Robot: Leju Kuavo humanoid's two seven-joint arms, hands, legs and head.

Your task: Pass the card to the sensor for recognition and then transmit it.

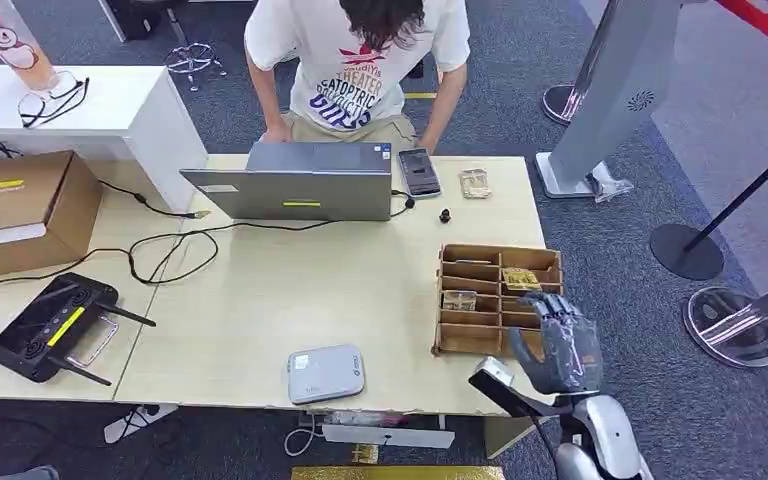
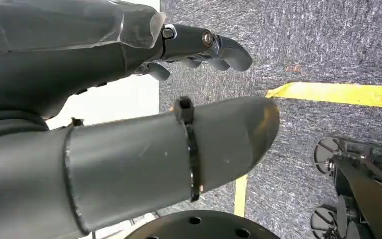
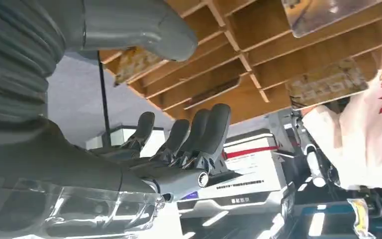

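Beneath and ahead of the right hand (image 1: 560, 345): pale wooden table (image 1: 260, 300). Far across it, beyond the hand: grey laptop (image 1: 295, 180), with a person (image 1: 360, 60) bent over it. Directly under the hand, at its near corner: wooden compartment tray (image 1: 495, 295). Well to the hand's left: grey sensor box (image 1: 326, 373). Just ahead of the fingertips, in tray compartments: cards (image 1: 520, 279). Right hand raised, fingers (image 3: 199, 134) loosely spread, holding nothing. Left hand (image 2: 129, 99) over carpet, apart, empty.

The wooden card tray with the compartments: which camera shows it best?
The head view: the whole wooden tray sits on the table with cards in some compartments. The right wrist view catches its dividers close up, turned over. The left wrist view faces the floor.
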